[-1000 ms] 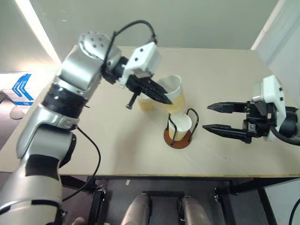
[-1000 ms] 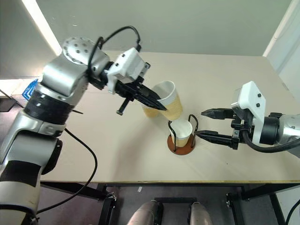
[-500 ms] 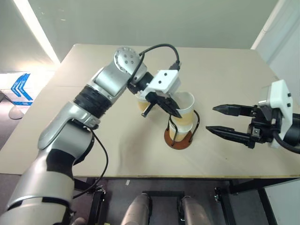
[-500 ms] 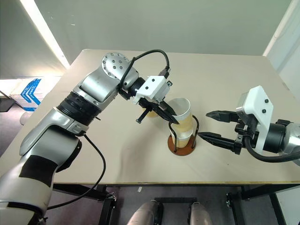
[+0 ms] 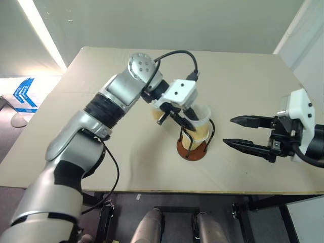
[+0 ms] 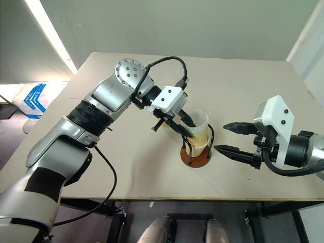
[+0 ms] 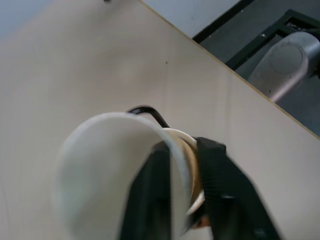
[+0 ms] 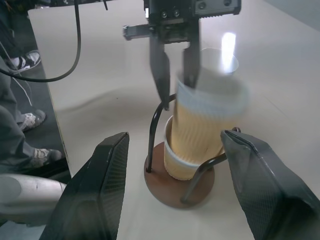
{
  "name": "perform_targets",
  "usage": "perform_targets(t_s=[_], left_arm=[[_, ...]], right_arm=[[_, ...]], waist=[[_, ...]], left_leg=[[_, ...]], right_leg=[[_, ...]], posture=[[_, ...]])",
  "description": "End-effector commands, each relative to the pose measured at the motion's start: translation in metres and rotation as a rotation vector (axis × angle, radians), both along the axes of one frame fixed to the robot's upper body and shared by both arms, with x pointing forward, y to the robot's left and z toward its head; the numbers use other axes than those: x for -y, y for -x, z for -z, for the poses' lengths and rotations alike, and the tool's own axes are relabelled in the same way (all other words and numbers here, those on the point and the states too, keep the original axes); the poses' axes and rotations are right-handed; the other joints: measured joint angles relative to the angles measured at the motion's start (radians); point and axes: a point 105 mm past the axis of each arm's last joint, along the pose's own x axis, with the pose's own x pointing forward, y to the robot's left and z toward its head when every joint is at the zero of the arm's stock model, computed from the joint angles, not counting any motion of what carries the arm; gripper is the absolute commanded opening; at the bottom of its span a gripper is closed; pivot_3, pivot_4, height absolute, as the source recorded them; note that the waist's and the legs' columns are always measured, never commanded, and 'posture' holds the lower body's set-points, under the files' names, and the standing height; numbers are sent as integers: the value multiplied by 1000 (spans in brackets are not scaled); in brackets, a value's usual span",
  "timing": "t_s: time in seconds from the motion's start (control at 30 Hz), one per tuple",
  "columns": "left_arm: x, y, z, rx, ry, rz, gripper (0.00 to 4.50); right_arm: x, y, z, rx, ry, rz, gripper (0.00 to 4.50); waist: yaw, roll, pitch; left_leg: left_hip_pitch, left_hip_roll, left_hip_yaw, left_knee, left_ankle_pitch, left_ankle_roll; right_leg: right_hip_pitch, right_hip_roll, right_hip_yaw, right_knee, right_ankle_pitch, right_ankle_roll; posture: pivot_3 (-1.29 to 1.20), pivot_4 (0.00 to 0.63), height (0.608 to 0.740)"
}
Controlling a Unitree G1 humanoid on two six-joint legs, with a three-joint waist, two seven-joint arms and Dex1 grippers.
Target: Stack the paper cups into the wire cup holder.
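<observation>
The wire cup holder (image 5: 191, 150) stands mid-table with one paper cup (image 8: 177, 161) seated in it. A second paper cup (image 5: 201, 123) sits tilted in the first, between the black loops. My left gripper (image 5: 186, 119) is right at its rim, open, with one finger inside the cup and the other finger (image 8: 160, 75) outside, clear of the wall. A third paper cup (image 8: 220, 59) stands on the table just behind the left gripper. To the right of the holder my right gripper (image 5: 229, 131) is level, open and empty, its tips pointing at the cups.
The tan table (image 5: 126, 162) has bare room in front of and to the left of the holder. A blue-and-white box (image 5: 23, 94) lies on the floor off the table's left side. A person's shoes (image 8: 24, 120) show beside the table.
My left gripper carried the cup down and to the right, set it into the cup in the holder, and its fingers have parted. The right gripper has stayed where it was.
</observation>
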Motion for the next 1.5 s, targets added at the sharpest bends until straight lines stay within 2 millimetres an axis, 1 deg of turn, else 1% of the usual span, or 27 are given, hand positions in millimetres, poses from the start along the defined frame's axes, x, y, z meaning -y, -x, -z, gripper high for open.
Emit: perform_targets(t_s=[0.03, 0.1, 0.23, 0.27, 0.37, 0.4, 0.6, 0.67, 0.9, 1.07, 1.2, 1.3, 1.4, 1.43, 1.47, 1.5], left_arm=[[-3, 4, -19, 50, 4, 32, 2339], [-6, 3, -21, 63, 4, 23, 3094], [-11, -5, -30, 107, 41, -22, 4461], [-14, -11, -32, 137, 56, -65, 4485], [-37, -38, -24, 304, 17, -214, 4485], [-43, -43, -21, 331, 6, -250, 4485], [-74, -61, 0, 386, -58, -427, 4485], [-80, -66, 8, 397, -82, -469, 4485], [-91, -86, 26, 470, -142, -564, 4485], [-92, -96, 28, 505, -159, -588, 4485], [-95, -103, 36, 534, -202, -596, 4485], [-92, -106, 37, 539, -203, -594, 4485], [-90, -106, 38, 546, -212, -565, 3951], [-90, -105, 39, 539, -219, -550, 3668], [-90, -103, 40, 534, -226, -536, 3249], [-90, -102, 41, 529, -228, -527, 3036]], right_arm=[[1, 1, -9, 46, 0, -1, 3070], [1, 0, -9, 45, 0, -1, 3070], [1, -1, -9, 45, 3, 1, 3070], [1, -1, -9, 45, 4, 3, 3070], [2, -1, -7, 39, 10, 5, 3070], [2, -1, -7, 36, 11, 3, 3070], [0, -2, -9, 19, 17, -35, 3070], [-1, -3, -10, 18, 17, -48, 3070], [-2, -5, -13, 12, 26, -73, 3070], [-2, -5, -13, 6, 34, -78, 3070], [-2, -3, -13, 2, 39, -72, 3070], [-1, -2, -13, 2, 42, -67, 3070], [-1, -2, -13, 0, 44, -63, 3070], [-1, -1, -13, -3, 44, -62, 3070], [-1, -1, -13, -6, 40, -62, 3070], [-1, -1, -13, -8, 36, -63, 3070]], waist=[[0, 0, 0], [0, 0, 0], [0, 0, 0], [0, 0, 0], [-1, 0, 0], [-2, 1, 0], [-3, 1, -1], [-1, 1, -1], [0, 1, -1], [0, 1, -1], [0, 1, -1], [0, 1, -1], [0, 1, -1], [0, 1, -1], [0, 1, -1], [0, 1, -1]], left_leg=[[0, 0, 0, 0, 0, 0], [0, 0, 0, 0, 0, 0], [0, 0, 0, 0, 0, 0], [0, 0, 0, 0, 0, 0], [1, 0, 1, 0, 0, 0], [1, 0, 1, 0, 0, 0], [1, 0, 1, 0, 0, 0], [0, 0, 1, 1, 0, 0], [1, 0, 1, 1, 0, 0], [1, 0, 1, 0, 0, 0], [0, 0, 1, 1, 0, 0], [1, 0, 1, 0, 0, 0], [1, 0, 1, 0, 0, 0], [1, 0, 1, 0, 0, 0], [1, 0, 1, 0, 0, 0], [1, 0, 1, 0, 0, -1]], right_leg=[[0, 0, 0, 0, 0, 0], [0, 0, 0, 0, 0, 0], [0, 0, 0, 0, 0, 0], [0, 0, 0, 0, 0, 0], [0, 0, 0, 0, 0, 0], [0, 0, 0, 0, 0, 0], [-1, 0, 0, 0, -1, 0], [-1, 0, 0, 0, 0, 0], [-1, 0, 0, 1, 0, -1], [-1, 0, 0, 1, 0, -2], [-1, 0, 0, 1, 0, -2], [-1, 0, 0, 1, 0, -2], [-1, 0, 0, 1, 0, -2], [-1, 0, 0, 1, 0, -2], [-2, 0, 0, 1, 0, -2], [-2, 0, 0, 1, 0, -2]], posture=[[0, 150, 740], [0, 150, 740], [0, 150, 740], [0, 150, 740], [0, 150, 740], [0, 150, 740], [0, 150, 740], [0, 150, 740], [0, 150, 740], [0, 150, 740], [0, 150, 740], [0, 150, 740], [0, 150, 740], [0, 150, 740], [0, 150, 740], [0, 150, 740]])
